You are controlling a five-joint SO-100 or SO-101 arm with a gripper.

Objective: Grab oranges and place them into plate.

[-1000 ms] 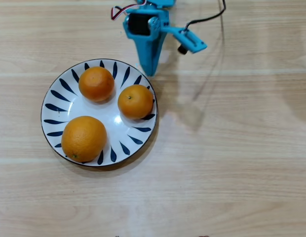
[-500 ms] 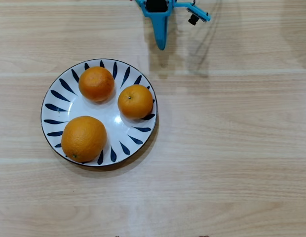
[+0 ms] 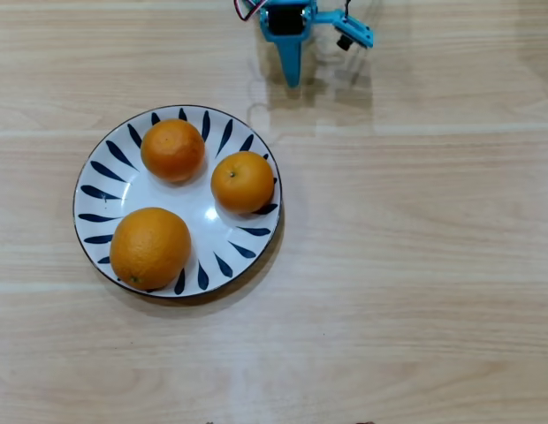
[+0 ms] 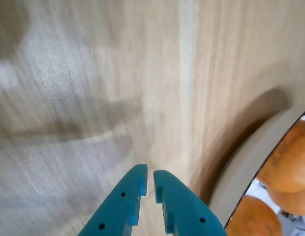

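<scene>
In the overhead view the white plate with dark blue leaf strokes lies left of centre and holds all three oranges: the large orange at its lower left, a small orange at its top, another small orange at its right. My blue gripper is at the top edge, above and right of the plate, well apart from it. In the wrist view the gripper has its fingers nearly touching, empty, over bare wood. The plate's rim and oranges show at the right edge.
The light wooden table fills both views. The arm's blue body and wires sit at the top edge of the overhead view, casting a faint shadow beside the plate.
</scene>
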